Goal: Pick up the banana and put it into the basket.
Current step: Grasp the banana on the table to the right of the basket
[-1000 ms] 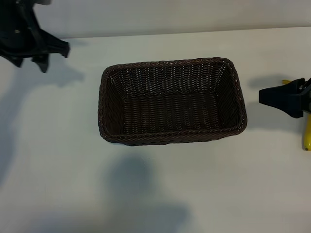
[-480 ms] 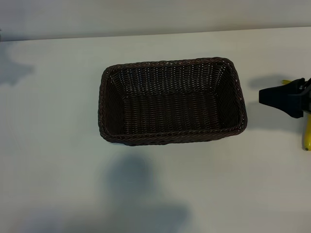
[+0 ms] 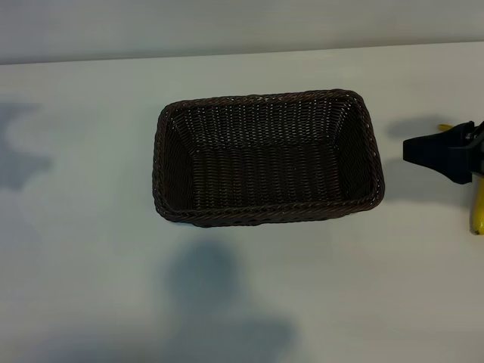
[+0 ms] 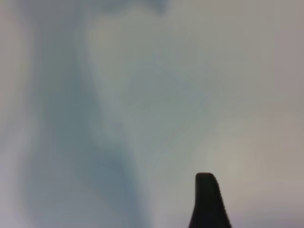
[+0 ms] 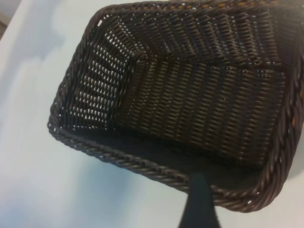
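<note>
From the outside camera, the basket point(image 3: 268, 159) sits in the middle of the white surface point(image 3: 91, 257), long side across the picture, and there is nothing in it: just dark weave on the floor and sloping walls. Over at the picture's right edge, my right tool point(image 3: 431, 150) hangs beside the basket, well clear of its rim, dark tip pointing toward it; the fingers stand spread and nothing is between them. The banana point(image 3: 478, 212) is on the surface right there, only a yellow strip showing under and behind the tool, outside the basket. My left tool is nowhere in this picture.

On the left wrist camera, one dark fingertip point(image 4: 207, 202) of the left tool over bare pale surface point(image 4: 190, 95); fingers spread, holding nothing.

On the right wrist camera, I look straight into the basket point(image 5: 142, 164): braided rim, woven floor, no contents. A single dark fingertip point(image 5: 199, 204) of the right tool shows just outside the near rim.
</note>
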You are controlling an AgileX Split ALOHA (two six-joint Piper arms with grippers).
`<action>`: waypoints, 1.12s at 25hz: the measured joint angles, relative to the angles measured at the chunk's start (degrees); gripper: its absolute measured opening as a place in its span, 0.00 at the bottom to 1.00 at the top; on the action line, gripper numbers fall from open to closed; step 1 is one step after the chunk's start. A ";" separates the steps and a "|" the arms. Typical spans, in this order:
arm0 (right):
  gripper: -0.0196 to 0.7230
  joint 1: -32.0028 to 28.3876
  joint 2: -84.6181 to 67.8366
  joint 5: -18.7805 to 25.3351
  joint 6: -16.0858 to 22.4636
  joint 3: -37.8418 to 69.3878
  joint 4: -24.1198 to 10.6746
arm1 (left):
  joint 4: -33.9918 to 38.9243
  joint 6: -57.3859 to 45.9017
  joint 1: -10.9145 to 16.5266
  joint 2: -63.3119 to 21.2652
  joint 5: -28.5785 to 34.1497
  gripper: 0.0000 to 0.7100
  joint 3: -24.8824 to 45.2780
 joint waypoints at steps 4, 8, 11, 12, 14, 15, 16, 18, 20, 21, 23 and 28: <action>0.76 0.00 0.00 0.00 0.00 0.00 0.00 | 0.00 -0.04 0.00 -13.37 -4.71 0.70 10.09; 0.76 0.00 0.00 0.00 0.00 0.00 0.00 | -0.30 -0.04 0.00 -26.48 -5.92 0.70 18.33; 0.76 0.00 0.00 0.00 0.00 0.00 0.00 | -0.35 -0.04 0.00 -36.03 -6.26 0.70 23.13; 0.76 0.00 0.00 0.00 0.00 0.00 0.00 | -0.35 -0.04 0.00 -38.33 -6.91 0.70 24.47; 0.76 0.00 0.00 0.00 0.00 0.00 0.00 | -0.35 -0.04 0.00 -42.15 -7.75 0.70 27.40; 0.76 0.00 0.00 0.00 0.00 0.00 0.00 | -0.35 -0.04 0.00 -44.07 -8.07 0.70 28.67; 0.76 0.00 0.00 0.00 0.00 0.00 0.00 | -0.35 -0.04 0.00 -45.81 -8.22 0.70 29.66; 0.76 0.00 0.00 0.00 0.00 0.00 0.00 | -0.35 -0.04 0.00 -48.55 -8.23 0.70 31.84; 0.76 0.00 0.00 0.00 0.00 0.00 0.00 | -0.35 -0.04 0.00 -50.96 -8.13 0.70 33.58; 0.76 0.00 0.00 0.00 0.00 0.00 0.00 | -0.35 -0.04 0.00 -51.69 -7.70 0.70 34.47; 0.76 0.00 0.00 0.00 0.00 0.00 0.00 | -0.35 -0.04 0.00 -52.70 -6.78 0.70 35.30; 0.76 0.00 0.00 0.00 0.00 0.00 0.00 | -0.35 -0.04 0.00 -53.03 -6.69 0.70 35.30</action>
